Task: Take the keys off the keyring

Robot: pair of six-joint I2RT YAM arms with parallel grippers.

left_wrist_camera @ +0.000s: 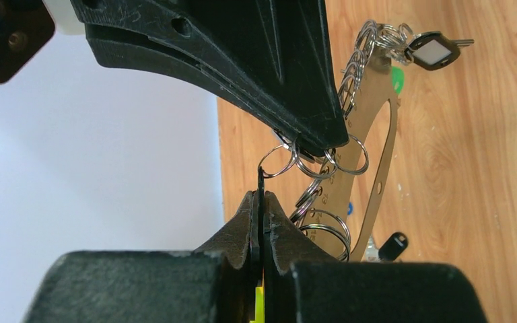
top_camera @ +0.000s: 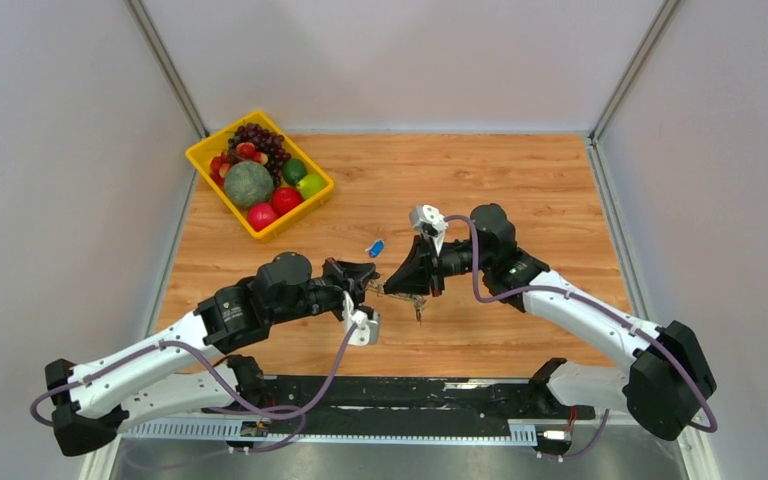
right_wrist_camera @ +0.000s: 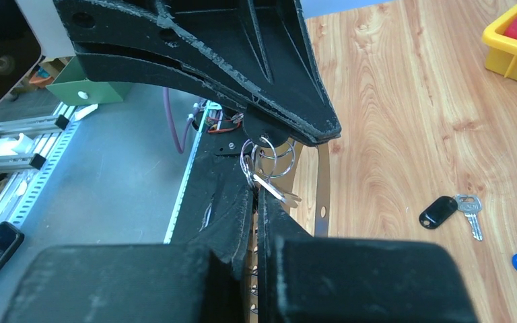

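So, keys (right_wrist_camera: 276, 193), handling: light, stiff, flat metal. They look smooth and probably slippery, so a pinch flat across the blade or the plastic head should hold best.
Keyring (left_wrist_camera: 375, 81), handling: a thin strip, likely springy, that may flex and swing when pulled. It is better taken close to where the small split rings (left_wrist_camera: 307, 165) thread onto it.
Keys, look: small and silver-grey, some with black, green or blue plastic heads. They seem to hang from the little rings.
Keyring, look: a greyish-brassy loop, long and narrow, with the rings crowded along one side.
Where: the bunch hangs in the air between the two grippers, over the near middle of the table (top_camera: 520, 190), clear of the wood.
Left gripper (left_wrist_camera: 258, 202): fingers pressed together on a thin dark flat piece seen edge-on. I judge it to be one of the keys, linked to a split ring.
Right gripper (right_wrist_camera: 259, 202): fingers closed on the bunch, with a silver key and rings at their tips.
Loose on the table: a black-tagged key (right_wrist_camera: 437, 212) and a blue tag (top_camera: 375, 247), both near the grippers and apparently already off.
Fruit basket (top_camera: 296, 210): far left, well apart.
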